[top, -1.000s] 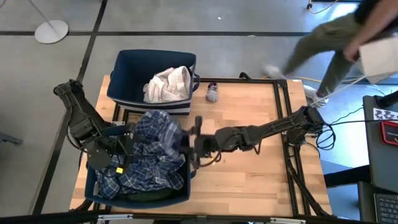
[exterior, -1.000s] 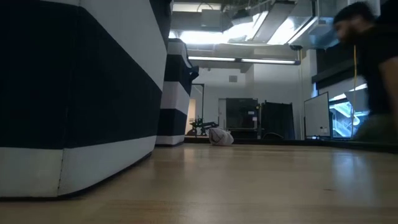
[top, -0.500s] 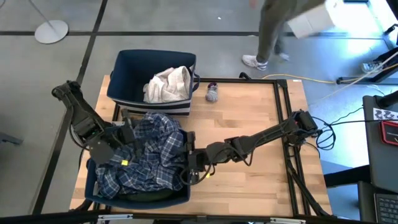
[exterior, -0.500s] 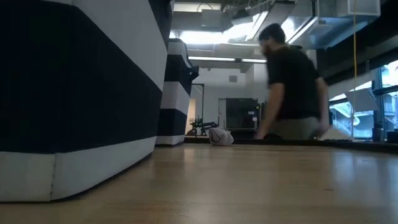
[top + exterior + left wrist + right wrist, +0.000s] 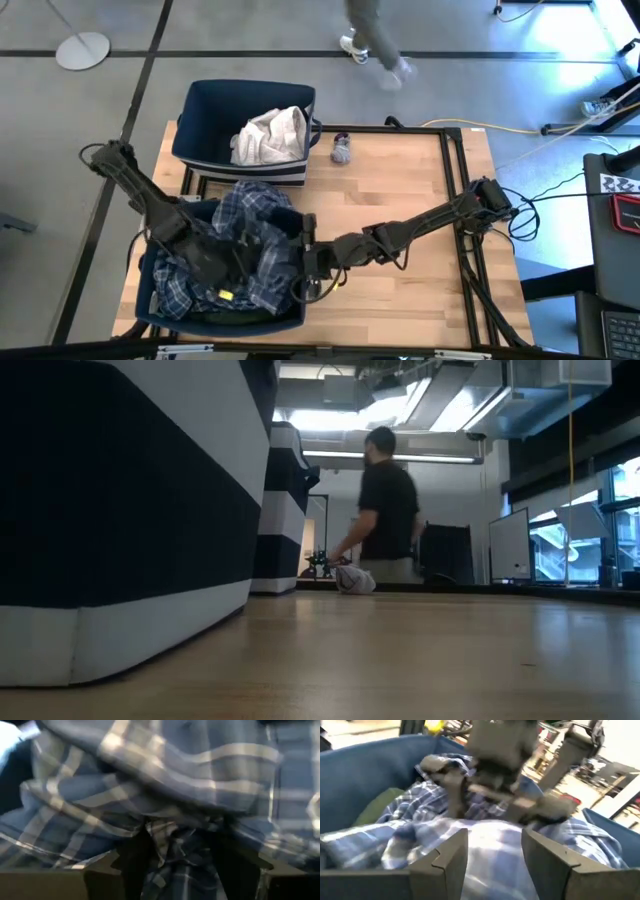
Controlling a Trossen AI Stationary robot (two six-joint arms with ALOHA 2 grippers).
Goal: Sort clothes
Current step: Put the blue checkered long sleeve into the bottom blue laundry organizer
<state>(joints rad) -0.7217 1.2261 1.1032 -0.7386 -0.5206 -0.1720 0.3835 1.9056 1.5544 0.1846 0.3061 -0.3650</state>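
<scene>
A blue plaid shirt (image 5: 255, 215) lies heaped in the near navy bin (image 5: 145, 300), over a dark green garment (image 5: 377, 805). My left gripper (image 5: 240, 272) is over the heap, open, with its fingers down in the plaid folds (image 5: 175, 855). My right gripper (image 5: 300, 262) stands open and nearly level at the bin's right wall, pointing at the shirt (image 5: 420, 840); whether it touches the cloth I cannot tell. A white garment (image 5: 270, 135) lies in the far navy bin (image 5: 200, 110). A small grey sock (image 5: 342, 150) lies on the table beside it. My left gripper comes at the plaid shirt slanting down from the table's left. Its two fingers (image 5: 132, 867) stand apart in the heap with a bunched fold (image 5: 172, 847) between them. The shirt rests in the bin. I cannot tell if the fold is pinched.
Bare wooden table (image 5: 400, 170) stretches right of both bins. In the low view the near bin's striped wall (image 5: 120, 510) fills the left, with the far bin (image 5: 285, 510) and the sock (image 5: 355, 579) behind it. A person (image 5: 385, 510) walks beyond the far edge.
My left gripper has gone toward the table's right and near edges, sunk into the plaid heap and rolled. My right gripper has come down toward the near edge, to the bin's right wall. The shirt's right part has sunk into the bin. The person has crossed behind the table.
</scene>
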